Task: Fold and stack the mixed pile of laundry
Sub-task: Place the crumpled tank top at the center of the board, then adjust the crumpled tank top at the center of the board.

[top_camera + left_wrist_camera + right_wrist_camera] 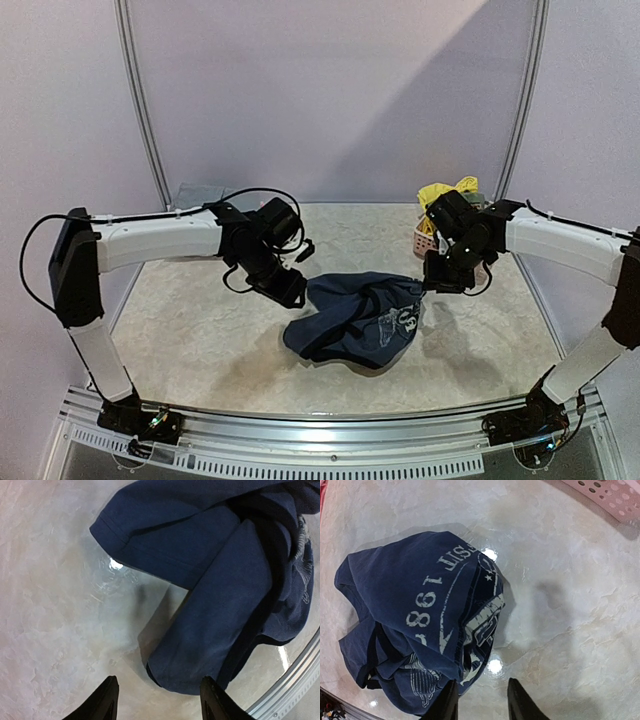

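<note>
My left gripper (pixel 159 686) spread, empty, low over table (pixel 50 605); right gripper (pixel 481 689) parted too (narrower gap), holding nothing. Navy top (pixel 358 318) crumpled mid-table, between both. Looks soft, light, limp; will sag. I'd pinch hemmed edge (pixel 125 542), not bunched middle.

Top (pixel 355 320) on table (pixel 200 330), basket (pixel 425 240) behind-right
</note>
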### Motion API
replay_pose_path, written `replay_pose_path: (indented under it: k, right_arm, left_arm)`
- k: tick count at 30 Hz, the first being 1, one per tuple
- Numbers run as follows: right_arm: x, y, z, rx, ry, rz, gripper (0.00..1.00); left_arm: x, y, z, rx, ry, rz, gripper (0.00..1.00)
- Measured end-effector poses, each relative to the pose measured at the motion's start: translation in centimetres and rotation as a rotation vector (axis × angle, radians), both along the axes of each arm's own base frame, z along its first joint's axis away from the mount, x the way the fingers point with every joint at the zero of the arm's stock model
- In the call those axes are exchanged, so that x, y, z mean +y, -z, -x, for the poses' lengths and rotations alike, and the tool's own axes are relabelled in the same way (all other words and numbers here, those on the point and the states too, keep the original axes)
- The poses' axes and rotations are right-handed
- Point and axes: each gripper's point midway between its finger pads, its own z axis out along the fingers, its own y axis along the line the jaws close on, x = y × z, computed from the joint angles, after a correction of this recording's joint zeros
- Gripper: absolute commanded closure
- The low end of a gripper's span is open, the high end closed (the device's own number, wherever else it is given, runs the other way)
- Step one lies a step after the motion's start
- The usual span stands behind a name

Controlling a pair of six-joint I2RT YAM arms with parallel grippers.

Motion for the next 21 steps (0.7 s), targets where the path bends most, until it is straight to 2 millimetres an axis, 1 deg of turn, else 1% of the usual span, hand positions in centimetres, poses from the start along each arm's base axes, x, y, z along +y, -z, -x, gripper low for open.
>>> replay_pose_path:
  k: [3, 6, 8, 11, 15, 18, 21]
  right_arm:
    - [-0.2, -1.0, 0.0, -0.012, -0.004, -0.001, 0.49]
    - [-0.1, -2.5, -0.1, -0.039, -0.013, -0.020, 0.41]
    - [0.0, -3.4, 0.0, -0.058, -0.023, -0.038, 0.38]
    - [0.2, -4.5, 0.3, -0.075, -0.038, -0.072, 0.36]
    - [1.2, -5.0, 0.8, -0.068, -0.071, -0.120, 0.34]
    - [2.2, -5.2, 1.0, -0.073, -0.104, -0.143, 0.34]
    - [3.8, -5.6, 1.6, -0.084, -0.155, -0.167, 0.33]
  left_arm:
    - [0.1, 0.5, -0.8, 0.019, -0.003, 0.005, 0.44]
    - [0.2, 0.6, -0.5, 0.034, 0.016, 0.007, 0.44]
    - [0.3, 0.7, -0.1, 0.042, 0.035, 0.010, 0.44]
    - [0.7, 1.0, 0.9, 0.065, 0.055, 0.011, 0.44]
    - [1.6, 1.1, 2.1, 0.077, 0.066, 0.010, 0.44]
    - [2.2, 1.0, 2.5, 0.074, 0.058, 0.011, 0.44]
    - [2.4, 0.8, 2.1, 0.062, 0.035, 0.022, 0.44]
